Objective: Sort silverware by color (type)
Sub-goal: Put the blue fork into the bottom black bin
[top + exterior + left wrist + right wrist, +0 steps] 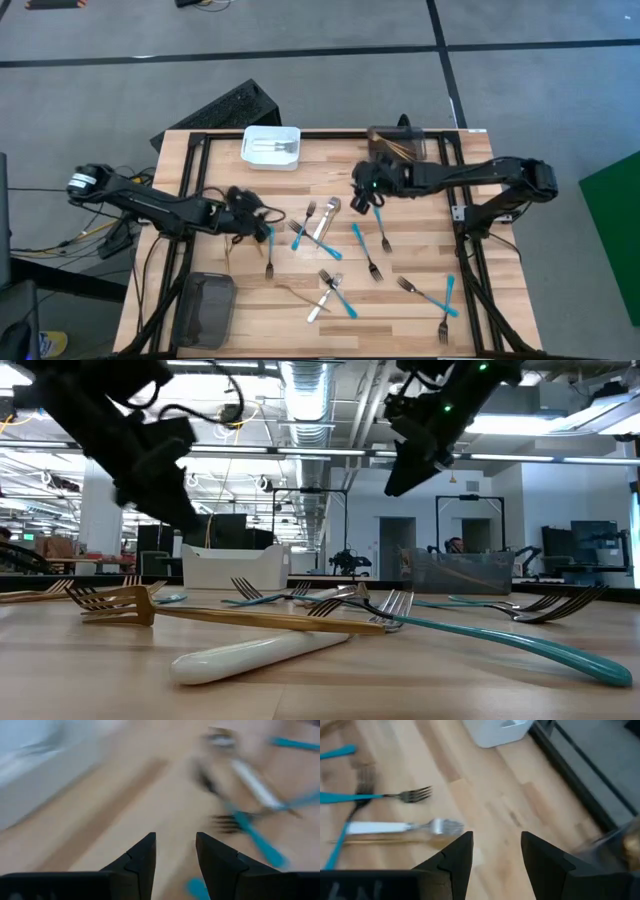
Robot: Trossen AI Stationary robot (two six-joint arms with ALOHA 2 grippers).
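Around the white bin at the table's far edge, bare wood lay open on the near side, giving room to pass. Farther toward the front from that bin, scattered forks crossed one another and blocked the middle. A dark grey bin closed off the front-left corner, well apart from the white bin.

This looks like a robotics lab in an open-plan industrial hall. The low view shows exposed ceiling ducts and pipework, rows of strip lights, white walls, further metal-framed stations and monitors, and a person seated at a desk far off. From above, a pale wooden surface sits in a black metal frame on a smooth grey floor, with loose cables trailing beyond its left edge.
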